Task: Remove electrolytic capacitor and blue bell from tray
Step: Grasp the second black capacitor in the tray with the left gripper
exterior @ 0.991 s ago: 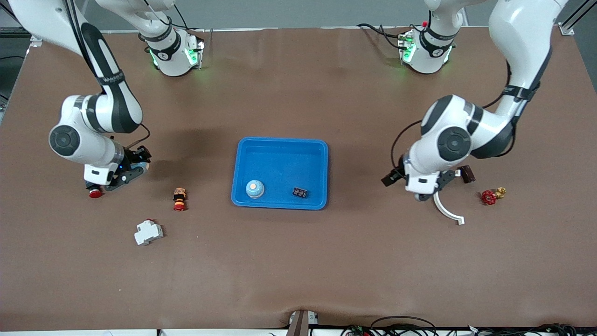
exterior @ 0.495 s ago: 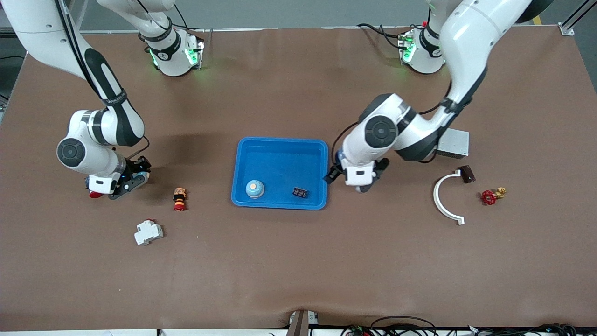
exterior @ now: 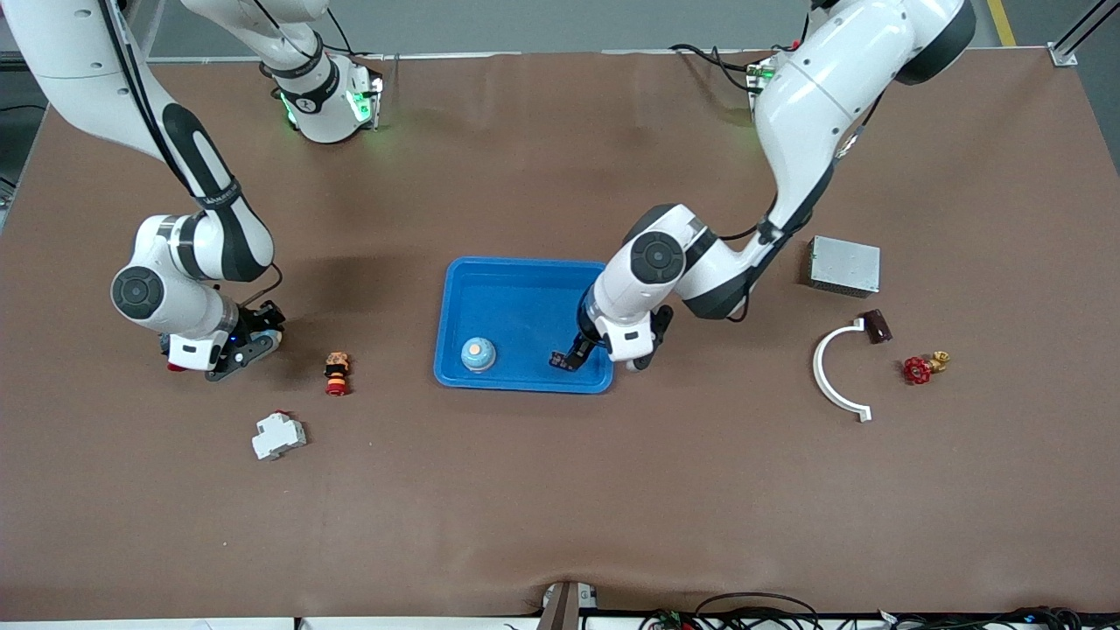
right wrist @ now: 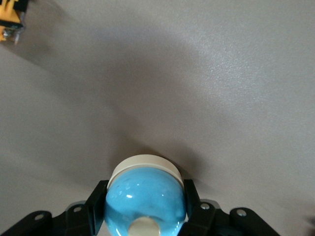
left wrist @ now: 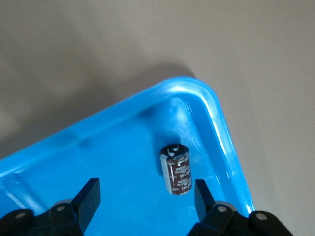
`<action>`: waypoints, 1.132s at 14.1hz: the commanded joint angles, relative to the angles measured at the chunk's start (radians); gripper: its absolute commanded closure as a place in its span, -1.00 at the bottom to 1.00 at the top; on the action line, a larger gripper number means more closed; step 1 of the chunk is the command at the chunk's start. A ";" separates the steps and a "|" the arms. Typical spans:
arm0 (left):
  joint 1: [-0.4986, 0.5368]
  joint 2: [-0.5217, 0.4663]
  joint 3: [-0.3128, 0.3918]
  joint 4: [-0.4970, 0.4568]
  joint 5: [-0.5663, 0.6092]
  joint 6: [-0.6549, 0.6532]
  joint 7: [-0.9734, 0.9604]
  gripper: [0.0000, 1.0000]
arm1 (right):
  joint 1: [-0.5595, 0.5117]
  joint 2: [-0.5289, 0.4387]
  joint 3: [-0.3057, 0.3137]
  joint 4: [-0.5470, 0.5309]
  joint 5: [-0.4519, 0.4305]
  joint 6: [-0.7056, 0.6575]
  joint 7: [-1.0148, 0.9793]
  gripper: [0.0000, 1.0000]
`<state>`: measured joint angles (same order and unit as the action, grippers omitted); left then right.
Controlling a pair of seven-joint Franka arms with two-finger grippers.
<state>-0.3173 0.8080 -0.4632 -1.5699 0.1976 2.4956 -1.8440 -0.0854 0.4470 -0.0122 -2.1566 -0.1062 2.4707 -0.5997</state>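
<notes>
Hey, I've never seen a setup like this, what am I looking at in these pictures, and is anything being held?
These are two white robot arms with two-finger grippers at a brown table. The wide picture looks down from a high camera facing them; the two close-ups come from cameras on each arm's wrist. In the middle is a blue tray holding a small dark capacitor and a blue dome-shaped bell. The left gripper is low over the tray, fingers open on either side of the capacitor without touching it. The right gripper, over the table toward the right arm's end, is shut on another blue bell. Spare parts lie around, such as a white curved piece and a metal box.
</notes>
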 commanded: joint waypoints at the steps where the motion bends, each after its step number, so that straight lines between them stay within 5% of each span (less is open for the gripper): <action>1: -0.051 0.071 0.034 0.096 -0.004 0.005 -0.017 -0.71 | -0.025 0.002 0.018 0.009 -0.026 0.001 -0.005 -0.67; 2: -0.055 0.080 0.040 0.099 -0.004 0.006 -0.017 -0.70 | -0.034 -0.001 0.020 0.011 -0.026 -0.009 -0.006 -1.00; 5: -0.057 0.103 0.044 0.100 -0.009 0.040 -0.023 -0.66 | -0.047 -0.016 0.021 0.024 -0.021 -0.065 -0.051 -1.00; 7: -0.057 0.117 0.044 0.100 -0.004 0.069 -0.027 -0.65 | -0.037 -0.050 0.026 0.104 -0.011 -0.251 -0.039 -1.00; 11: -0.059 0.138 0.044 0.100 0.000 0.069 -0.023 -0.34 | 0.036 -0.117 0.035 0.251 0.003 -0.570 0.179 -1.00; 13: -0.060 0.143 0.046 0.099 0.003 0.071 -0.015 0.88 | 0.093 -0.146 0.035 0.294 0.066 -0.649 0.297 -1.00; 16: -0.060 0.116 0.046 0.096 0.005 0.065 -0.024 1.00 | 0.206 -0.151 0.038 0.343 0.175 -0.671 0.531 -1.00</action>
<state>-0.3663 0.9263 -0.4263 -1.4901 0.1976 2.5516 -1.8518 0.0524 0.2925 0.0291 -1.8412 0.0351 1.8118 -0.2115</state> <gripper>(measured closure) 0.648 0.000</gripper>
